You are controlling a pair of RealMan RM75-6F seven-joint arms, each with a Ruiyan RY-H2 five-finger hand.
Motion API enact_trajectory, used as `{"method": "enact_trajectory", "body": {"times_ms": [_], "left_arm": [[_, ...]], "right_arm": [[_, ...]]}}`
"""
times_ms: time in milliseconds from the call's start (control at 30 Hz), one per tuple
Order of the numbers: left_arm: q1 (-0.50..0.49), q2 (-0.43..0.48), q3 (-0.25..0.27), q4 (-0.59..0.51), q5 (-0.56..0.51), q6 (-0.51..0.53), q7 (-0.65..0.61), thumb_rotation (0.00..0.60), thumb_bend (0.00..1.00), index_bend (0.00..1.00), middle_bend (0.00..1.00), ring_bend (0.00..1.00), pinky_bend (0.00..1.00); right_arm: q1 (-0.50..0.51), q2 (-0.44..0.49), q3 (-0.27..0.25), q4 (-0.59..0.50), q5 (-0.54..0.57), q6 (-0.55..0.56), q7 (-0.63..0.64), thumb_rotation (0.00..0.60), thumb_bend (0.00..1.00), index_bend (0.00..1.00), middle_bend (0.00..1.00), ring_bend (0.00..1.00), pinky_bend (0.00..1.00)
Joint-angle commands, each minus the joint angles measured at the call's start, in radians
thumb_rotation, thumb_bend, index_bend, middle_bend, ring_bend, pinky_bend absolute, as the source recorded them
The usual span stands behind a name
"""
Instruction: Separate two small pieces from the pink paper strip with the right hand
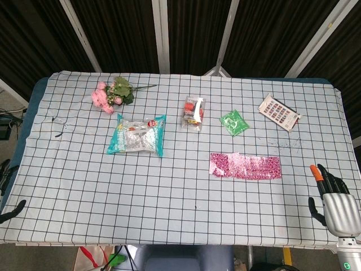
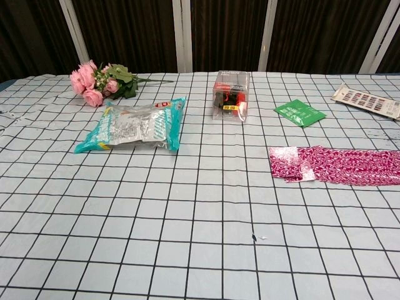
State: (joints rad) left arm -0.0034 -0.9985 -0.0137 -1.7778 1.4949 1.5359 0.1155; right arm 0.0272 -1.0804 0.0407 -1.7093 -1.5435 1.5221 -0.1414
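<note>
- Pink paper strip (image 1: 246, 166) lies flat on the checked tablecloth (image 1: 169, 203), right of centre, long side running left-right; nothing touching it.
- Right hand (image 1: 334, 199) waits at the table's near right corner, well apart from the strip, fingers spread & upright, holding nothing.
- Left hand (image 1: 11, 211) barely in shot at the far left edge of the head view; only dark fingertips show, so can't tell if open or closed. Chest view shows neither hand.
- Handling, as a judgement: strip looks thin, light, floppy, prob. glossy; likely to slide on the cloth & crumple if pinched hard. Its left end (image 2: 289, 164) looks layered or folded, slightly lifted, so prob. the easiest place to pinch a small piece off.
- Risk: w/ no weight holding it down, the whole strip may drag along instead of parting.
- Also on the table, all apart from the strip: green packet (image 1: 234, 122), teal snack bag (image 1: 137, 135), clear box (image 1: 193, 113), pink flowers (image 1: 111, 95), colour card (image 1: 278, 112).
</note>
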Motion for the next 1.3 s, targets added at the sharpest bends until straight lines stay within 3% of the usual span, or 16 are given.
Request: {"method": "enact_trajectory", "body": {"times_ms": [33,433,633,800,967,1167,1300], "left_arm": [[0.001,0.0,0.002,-0.001,0.003,0.002,0.0,0.6,0.38,0.15,0.0,0.0,0.09],[0.01,-0.001,0.007,-0.004,0.022,0.021,0.006,0.6,0.38,0.14,0.0,0.0,0.09],[0.01,-0.002,0.009,-0.012,0.021,0.017,0.017,0.6,0.38,0.14,0.0,0.0,0.09],[0.016,-0.001,0.016,-0.016,0.033,0.025,0.022,0.6,0.38,0.14,0.0,0.0,0.09],[0.016,-0.001,0.013,-0.016,0.031,0.025,0.021,0.6,0.38,0.15,0.0,0.0,0.09],[0.01,-0.002,0.008,-0.015,0.013,0.012,0.023,0.6,0.38,0.14,0.0,0.0,0.09],[0.01,-0.002,0.007,-0.015,0.013,0.012,0.025,0.6,0.38,0.14,0.0,0.0,0.09]], "right_arm": [[0.0,-0.001,-0.001,0.001,-0.002,0.001,0.0,0.6,0.53,0.0,0.05,0.14,0.18],[0.002,-0.004,-0.005,0.004,-0.009,-0.003,0.0,0.6,0.53,0.0,0.07,0.16,0.18],[0.012,-0.021,-0.013,0.009,-0.031,-0.014,-0.02,0.6,0.53,0.0,0.29,0.34,0.22],[0.027,-0.072,-0.011,0.029,-0.059,-0.014,-0.048,0.6,0.53,0.0,0.52,0.55,0.38],[0.066,-0.106,-0.009,0.031,-0.052,-0.082,-0.096,0.6,0.53,0.01,0.68,0.7,0.47],[0.139,-0.138,0.007,0.021,-0.017,-0.204,-0.186,0.6,0.78,0.1,0.83,0.81,0.54],[0.186,-0.155,0.012,0.009,0.025,-0.292,-0.271,0.6,0.82,0.11,0.83,0.81,0.54]]}}
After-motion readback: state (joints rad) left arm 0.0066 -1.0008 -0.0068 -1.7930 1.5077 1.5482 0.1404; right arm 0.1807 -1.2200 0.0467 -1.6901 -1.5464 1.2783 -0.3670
